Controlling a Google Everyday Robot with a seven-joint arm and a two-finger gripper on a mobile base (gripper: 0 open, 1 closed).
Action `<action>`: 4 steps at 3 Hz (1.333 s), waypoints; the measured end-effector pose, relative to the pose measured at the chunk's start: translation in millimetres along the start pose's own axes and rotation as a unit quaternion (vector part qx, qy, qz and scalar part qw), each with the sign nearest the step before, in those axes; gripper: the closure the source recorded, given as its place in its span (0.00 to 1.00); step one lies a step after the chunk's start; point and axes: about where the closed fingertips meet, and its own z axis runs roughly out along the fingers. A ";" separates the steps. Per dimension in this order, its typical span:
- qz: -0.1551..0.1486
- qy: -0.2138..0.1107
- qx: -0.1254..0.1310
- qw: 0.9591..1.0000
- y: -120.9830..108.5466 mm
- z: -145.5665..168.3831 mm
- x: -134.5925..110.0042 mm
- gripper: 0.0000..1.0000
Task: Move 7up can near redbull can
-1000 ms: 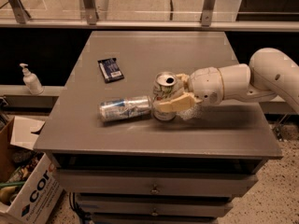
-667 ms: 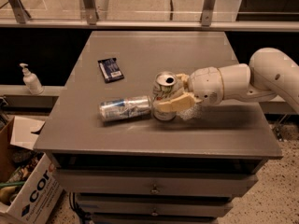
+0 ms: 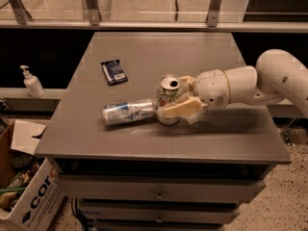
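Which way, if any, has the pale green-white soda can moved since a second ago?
No. The pale green-white soda can stays put beside the lying slim silver-blue can, the pincer around it.

table (image 3: 144,52): 7up can (image 3: 168,91) is stood upright near centre | redbull can (image 3: 129,112) is laid sideways just left of it | 7up can is being released from the right by gripper (image 3: 173,98) | packet (image 3: 114,71) is laid behind-left, apart | box (image 3: 29,196) is set on floor, front-left
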 end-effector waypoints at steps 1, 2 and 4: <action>-0.008 0.003 -0.004 1.000 3.4 2.2 7.3 0.00; -0.015 0.002 -0.002 1.000 3.8 -0.3 8.4 0.00; -0.041 -0.007 0.045 0.998 -5.6 -74.0 -17.1 0.00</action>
